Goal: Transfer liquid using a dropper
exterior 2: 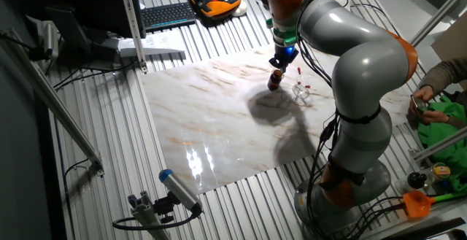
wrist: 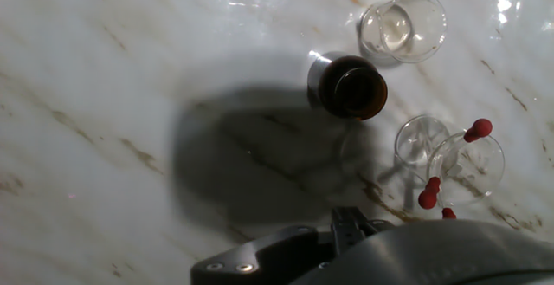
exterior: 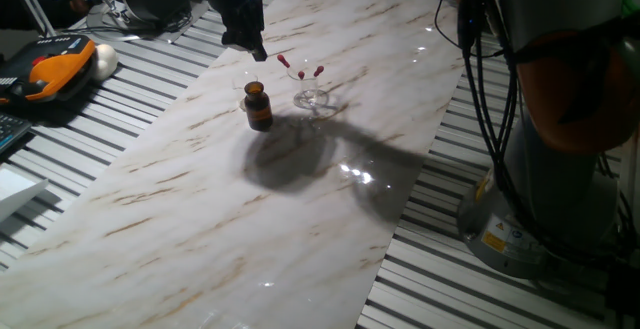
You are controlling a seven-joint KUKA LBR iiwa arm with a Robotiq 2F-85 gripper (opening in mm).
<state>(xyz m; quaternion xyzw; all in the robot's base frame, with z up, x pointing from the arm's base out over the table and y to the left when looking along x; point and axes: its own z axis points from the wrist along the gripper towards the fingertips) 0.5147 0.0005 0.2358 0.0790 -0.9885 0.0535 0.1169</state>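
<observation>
the thin clear dropper with a small red rubber bulb (wrist: 478,130) stands leaning in a stemmed clear glass (wrist: 467,165) at the lower right of the hand view, bulb up, beside two others just like it; which of the three is meant i cannot tell. it looks very light, the tube stiff, slick and likely brittle, the bulb soft and grippy. the best hold is probably on the bulb or just under it, pinched gently, since a hard squeeze would expel air or crack the tube. just left of the glass, near the centre, sits a small brown glass bottle (wrist: 348,86), open at the top, and a clear glass beaker (wrist: 405,27) stands at the upper right. in one fixed view the black two-finger gripper (exterior: 258,51) hangs above the bottle in the upper middle, holding nothing that i can see; whether its jaws are wide or narrow i cannot tell. all rest on the white marble-patterned tabletop (exterior: 200,209).
</observation>
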